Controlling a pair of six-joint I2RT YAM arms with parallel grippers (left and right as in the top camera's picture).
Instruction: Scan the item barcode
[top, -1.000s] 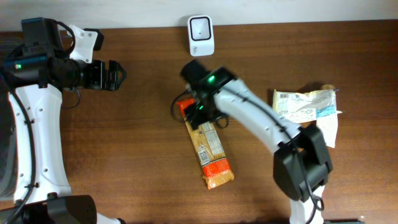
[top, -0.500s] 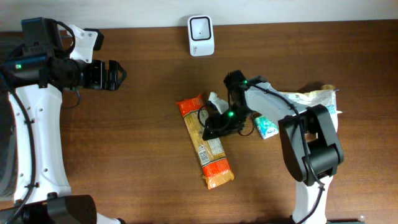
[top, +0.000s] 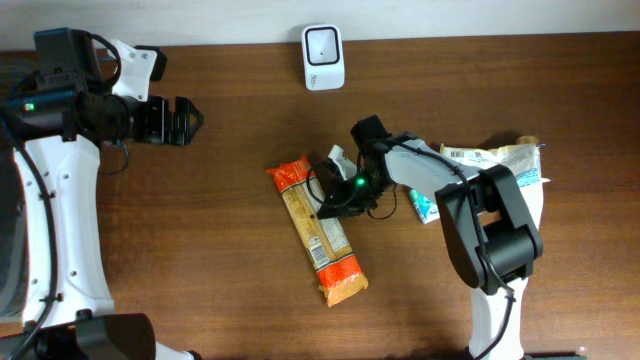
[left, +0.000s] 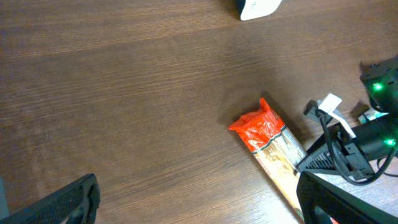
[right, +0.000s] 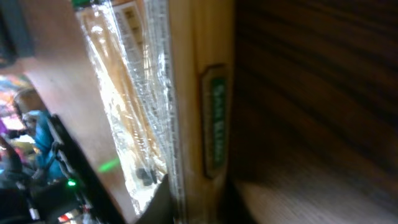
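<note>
The right gripper (top: 328, 205) is seen with its black jaws closed. Its tip is laid against the right long edge of the spaghetti packet (top: 318, 238), and whether any film is pinched cannot be told. The packet is long, narrow and flat, and lies diagonally near the middle of the wooden table (top: 200, 260). It is wrapped in glossy clear film over pale straight strands, with crimped orange-red ends and a white printed label at mid-length. In the right wrist view the film is shown close up, wrinkled and shiny, beside a tan band with a green oval mark.

The left gripper (top: 192, 120) is held wide open well apart from the packet, at the table's left side. Its dark ribbed fingers (left: 68, 202) are seen at the lower corners of its own view.

A white barcode scanner (top: 323, 57) with rounded corners is stood at the far edge. A crinkled white pouch (top: 490, 168) and a small teal-and-white packet (top: 425, 206) are seen to the right. The tabletop is dark brown, with fine straight grain.
</note>
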